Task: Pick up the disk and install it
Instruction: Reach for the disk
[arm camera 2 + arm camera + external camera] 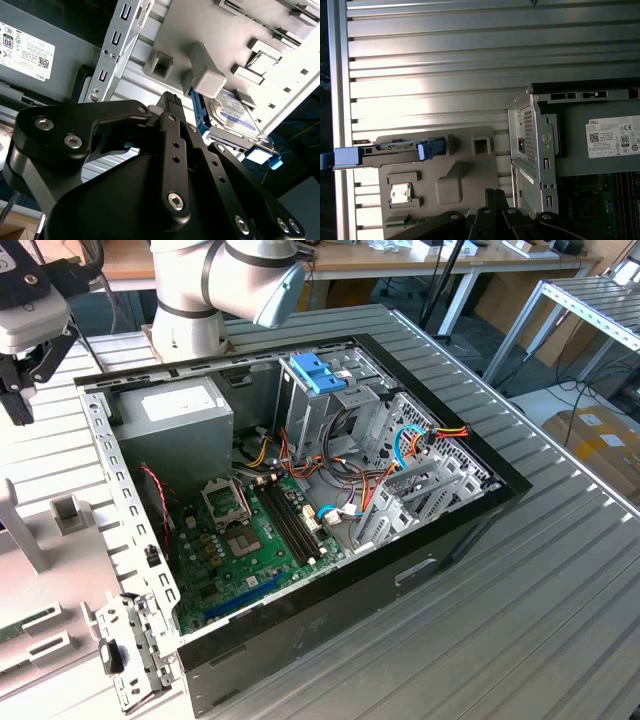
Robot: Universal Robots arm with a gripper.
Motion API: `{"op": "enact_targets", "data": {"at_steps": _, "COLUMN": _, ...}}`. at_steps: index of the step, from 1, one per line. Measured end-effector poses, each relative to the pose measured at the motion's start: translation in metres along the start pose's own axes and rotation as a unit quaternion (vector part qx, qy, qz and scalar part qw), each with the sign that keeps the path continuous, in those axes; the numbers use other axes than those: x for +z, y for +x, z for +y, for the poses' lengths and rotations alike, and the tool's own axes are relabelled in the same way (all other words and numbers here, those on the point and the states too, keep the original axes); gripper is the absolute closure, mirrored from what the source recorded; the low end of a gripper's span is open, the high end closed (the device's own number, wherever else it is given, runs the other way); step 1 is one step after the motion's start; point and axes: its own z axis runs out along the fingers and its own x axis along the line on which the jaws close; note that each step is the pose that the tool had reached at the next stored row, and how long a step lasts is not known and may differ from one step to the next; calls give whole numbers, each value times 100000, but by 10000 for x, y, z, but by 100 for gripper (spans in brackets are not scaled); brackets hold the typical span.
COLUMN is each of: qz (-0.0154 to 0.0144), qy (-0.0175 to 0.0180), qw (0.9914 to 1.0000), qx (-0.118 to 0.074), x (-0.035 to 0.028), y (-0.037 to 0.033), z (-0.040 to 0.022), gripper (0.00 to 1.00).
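Note:
The disk point(395, 149) stands on edge in a slot of a grey holder plate point(465, 172) on the ribbed table, beside the open computer case. Blue plastic pieces sit at both of its ends. In the second wrist view the disk point(236, 114) shows its silver face and its white label with a blue strip, behind a grey block of the holder. My gripper point(495, 193) hangs above the holder, apart from the disk, with its black fingertips together and nothing between them. In the second wrist view the gripper point(171, 98) is likewise shut. In the exterior view the gripper point(18, 390) hangs at the far left.
The open computer case point(470, 530) fills the table's middle, with a grey power-supply box point(175, 415), a green motherboard point(250, 540) and a metal drive cage topped by a light-blue latch point(318, 370). The case's metal corner point(532, 150) rises close to the gripper.

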Motion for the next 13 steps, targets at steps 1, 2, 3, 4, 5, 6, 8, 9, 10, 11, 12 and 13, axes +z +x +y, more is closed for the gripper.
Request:
{"op": "enact_targets", "data": {"at_steps": 1, "qz": -1, "qy": -2, "qw": 100000, "qx": 1, "x": 0, "y": 11, "z": -1, "gripper": 89}}
{"op": "enact_targets", "data": {"at_steps": 2, "qz": -2, "qy": -3, "qw": 100000, "qx": 1, "x": 0, "y": 19, "z": -1, "gripper": 89}}
{"op": "enact_targets", "data": {"at_steps": 3, "qz": 0, "qy": 1, "qw": 100000, "qx": 2, "x": -1, "y": 27, "z": -2, "gripper": 89}}
{"op": "enact_targets", "data": {"at_steps": 4, "qz": 1, "qy": 2, "qw": 100000, "qx": 2, "x": -1, "y": 38, "z": -3, "gripper": 89}}
{"op": "enact_targets", "data": {"at_steps": 5, "qz": -1, "qy": -1, "qw": 100000, "qx": 2, "x": -1, "y": 45, "z": -3, "gripper": 89}}
{"op": "enact_targets", "data": {"at_steps": 6, "qz": -2, "qy": -2, "qw": 100000, "qx": -1, "x": -1, "y": 56, "z": -4, "gripper": 89}}
{"op": "enact_targets", "data": {"at_steps": 8, "qz": 4, "qy": 2, "qw": 100000, "qx": -2, "x": -1, "y": 72, "z": -5, "gripper": 89}}
{"op": "enact_targets", "data": {"at_steps": 9, "qz": 0, "qy": -1, "qw": 100000, "qx": 0, "x": -1, "y": 79, "z": -6, "gripper": 89}}
{"op": "enact_targets", "data": {"at_steps": 10, "qz": 3, "qy": 0, "qw": 100000, "qx": -3, "x": -1, "y": 85, "z": -6, "gripper": 89}}
{"op": "enact_targets", "data": {"at_steps": 11, "qz": -1, "qy": -1, "qw": 100000, "qx": 1, "x": -1, "y": 91, "z": -7, "gripper": 89}}
{"op": "enact_targets", "data": {"at_steps": 12, "qz": 0, "qy": -1, "qw": 100000, "qx": -1, "x": -1, "y": 96, "z": -7, "gripper": 89}}
{"op": "enact_targets", "data": {"at_steps": 13, "qz": 1, "qy": 2, "qw": 100000, "qx": 0, "x": -1, "y": 105, "z": -8, "gripper": 89}}
